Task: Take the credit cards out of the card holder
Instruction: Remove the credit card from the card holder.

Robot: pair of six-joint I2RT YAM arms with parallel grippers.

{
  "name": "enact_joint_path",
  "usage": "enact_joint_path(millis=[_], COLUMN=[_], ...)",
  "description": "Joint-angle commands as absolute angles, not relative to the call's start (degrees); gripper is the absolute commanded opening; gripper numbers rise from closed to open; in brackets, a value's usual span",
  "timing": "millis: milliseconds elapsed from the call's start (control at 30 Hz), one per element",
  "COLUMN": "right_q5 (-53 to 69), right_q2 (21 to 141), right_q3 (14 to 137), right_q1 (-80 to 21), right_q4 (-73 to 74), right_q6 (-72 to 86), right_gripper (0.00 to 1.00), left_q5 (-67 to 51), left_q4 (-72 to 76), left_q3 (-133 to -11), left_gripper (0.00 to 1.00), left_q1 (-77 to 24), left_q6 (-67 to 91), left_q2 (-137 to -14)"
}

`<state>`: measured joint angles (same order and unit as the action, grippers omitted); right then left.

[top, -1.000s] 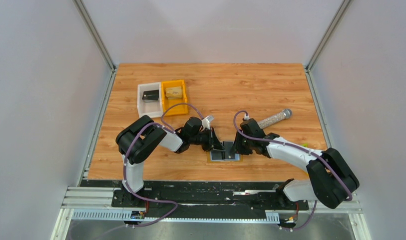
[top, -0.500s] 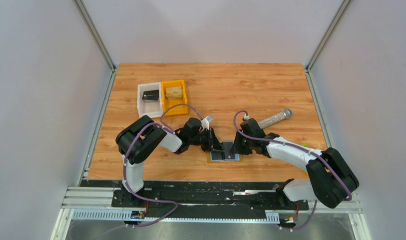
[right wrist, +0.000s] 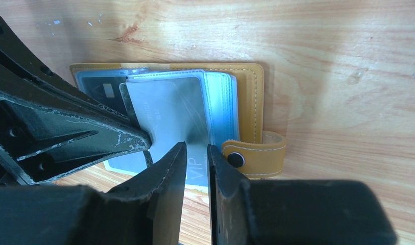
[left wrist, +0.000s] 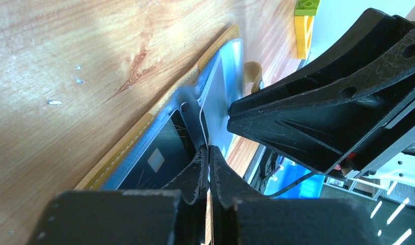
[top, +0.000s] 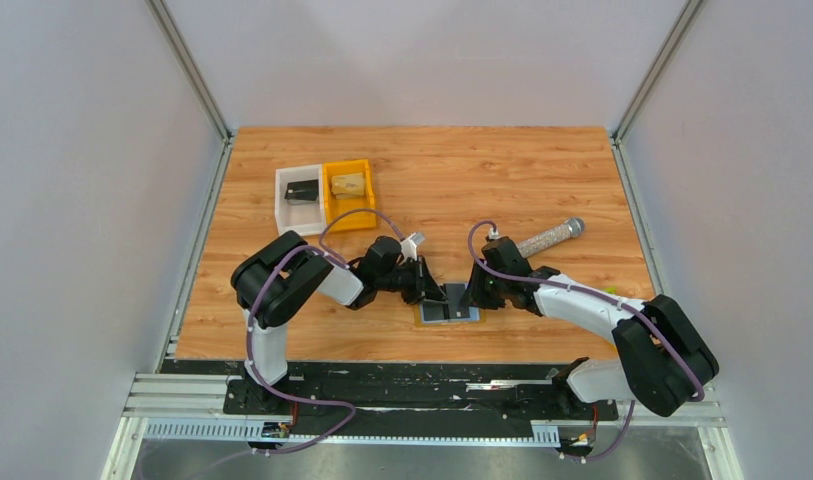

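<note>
At the 6 o'clock edge of the table (top: 542,170), between the two arms, the card holder (top: 450,312) lies flat and open, its blue inner panels facing up. The left gripper (top: 439,296) reaches it from 9 o'clock and the right gripper (top: 473,298) from 3 o'clock; both tips are down on the holder.

Left wrist view: the fingers are pressed together with the thin edge of a clear sleeve leaf (left wrist: 202,122) running in between them, apparently pinched. A dark card (left wrist: 167,145) sits in the panel beneath.

Right wrist view: the right gripper's fingers stand a narrow slit apart at the 6 o'clock edge of a silver card (right wrist: 164,109) that rides on the sleeve stack. Whether they grip this edge cannot be told. The snap strap (right wrist: 253,155) lies unfastened at 4 o'clock of the holder.

Step in hand, as judged: extraction of the first card, one arm bracing the sleeve while the other takes the card. No card lies free on the wood, so the task appears to be at an early stage. The next move calls for a firm clamp on the card alone, then a pull towards 6 o'clock along the pocket, with the holder kept flat.
</note>
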<state>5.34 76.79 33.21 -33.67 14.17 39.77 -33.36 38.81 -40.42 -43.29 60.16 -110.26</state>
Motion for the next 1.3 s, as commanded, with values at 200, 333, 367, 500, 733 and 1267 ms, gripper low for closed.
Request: enact_joint_path(millis=[200,333,367,500,733,1267], right_q5=[4.22,4.39,4.47,4.65,4.7,4.74], right_q2=[77.62,77.48,77.44,77.65,77.46,78.23], right_q3=[31.56,31.43,31.46,31.48,31.27,31.11], right_q1=[-33.14,-33.05,-32.98,-32.96,-32.99,-32.87], right_q4=[14.01,13.89,13.89,13.63,13.54,13.1], right_q6=[39.51,39.44,39.42,39.41,39.37,39.38], right_gripper=[0.23,0.23,0.23,0.23,0.23,0.21], left_q5=[-32.94,-33.14,-33.07,-33.48,-33.53,-36.67], left_q4=[39.21,37.03,36.75,37.28,35.16,33.46], left_q3=[-38.99,-39.46,-39.55,-39.55,-39.81,-39.75], left_gripper=[0.02,0.09,0.02,0.0,0.16,0.12], left_q1=[-41.93,-41.49,-41.49,-41.41,-40.95,-38.33], left_q6=[58.73,57.21,56.95,57.38,55.73,53.85], left_q2=[-106.89,-105.84,-105.83,-106.2,-105.53,-104.2])
